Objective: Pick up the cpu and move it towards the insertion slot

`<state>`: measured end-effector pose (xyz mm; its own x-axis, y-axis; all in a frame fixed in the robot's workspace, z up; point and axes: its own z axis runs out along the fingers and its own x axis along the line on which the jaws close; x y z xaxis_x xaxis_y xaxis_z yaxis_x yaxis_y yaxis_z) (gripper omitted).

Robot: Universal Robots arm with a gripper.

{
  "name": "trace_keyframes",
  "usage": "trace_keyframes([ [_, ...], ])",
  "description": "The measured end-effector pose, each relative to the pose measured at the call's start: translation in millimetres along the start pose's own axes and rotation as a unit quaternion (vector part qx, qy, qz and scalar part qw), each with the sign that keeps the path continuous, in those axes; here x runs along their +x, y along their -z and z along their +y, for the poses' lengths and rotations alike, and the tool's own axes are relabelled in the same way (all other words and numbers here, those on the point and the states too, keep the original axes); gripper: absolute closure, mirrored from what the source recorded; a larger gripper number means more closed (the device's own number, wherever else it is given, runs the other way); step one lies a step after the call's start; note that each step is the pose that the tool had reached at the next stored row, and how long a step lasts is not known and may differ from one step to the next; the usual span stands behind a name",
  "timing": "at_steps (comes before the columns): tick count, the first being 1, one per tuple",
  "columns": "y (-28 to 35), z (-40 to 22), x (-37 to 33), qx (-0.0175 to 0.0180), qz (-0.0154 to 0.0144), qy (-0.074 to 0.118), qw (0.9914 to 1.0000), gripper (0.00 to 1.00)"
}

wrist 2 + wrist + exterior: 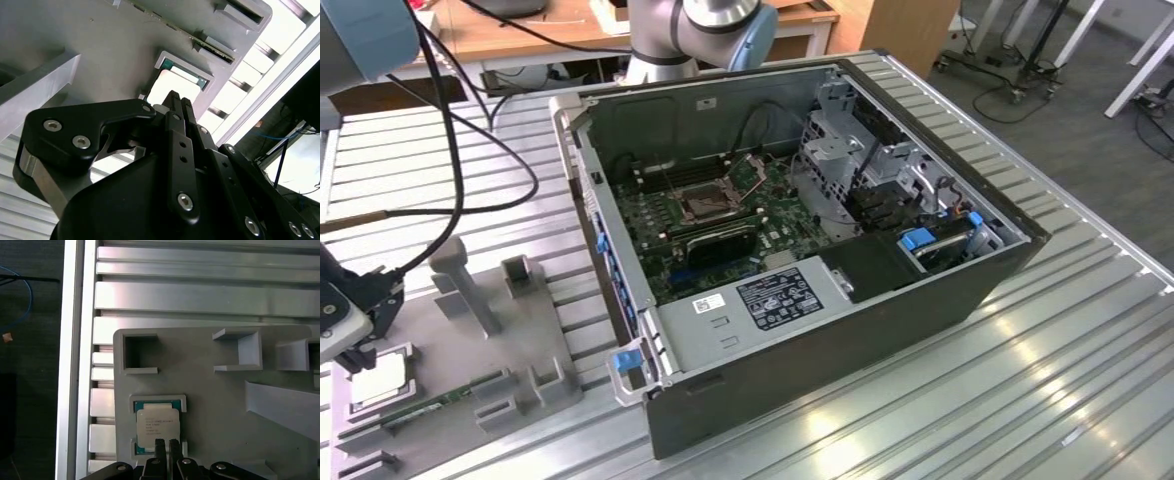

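- Gripper [166, 442]: we recorded its two black fingers drawn together at the tips with nothing between them. In both wrist views it hung over the near edge of the cpu; we could not tell whether it touched the chip.
- Cpu [157, 426]: a flat square chip with a silvery-white top and a thin green rim. We found it lying flat in a shallow square recess of the grey fixture plate [215, 405]. In the exterior view it [380, 380] sat at the far left, just below the gripper.
- Insertion slot [704, 205]: a square socket with a metal frame and a dark centre. We noted it on the green motherboard [774, 235] inside the open computer case [854, 330], well apart from the cpu and towards the exterior view's right of it.
- Memory stick [434, 405]: long, narrow and green. We saw it lying in the same fixture plate, near the cpu.
- Table [1067, 330]: ribbed aluminium slats. We listed both the case and the fixture plate as resting on it.
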<state>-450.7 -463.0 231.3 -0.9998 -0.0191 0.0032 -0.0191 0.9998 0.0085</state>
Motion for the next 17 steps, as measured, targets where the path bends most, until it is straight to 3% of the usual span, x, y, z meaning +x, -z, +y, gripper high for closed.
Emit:
trace_keyframes([
  [17, -17.1, -0.2, 0.0, 0.0001, 0.0001, 0.000, 1.00000, 0.82],
])
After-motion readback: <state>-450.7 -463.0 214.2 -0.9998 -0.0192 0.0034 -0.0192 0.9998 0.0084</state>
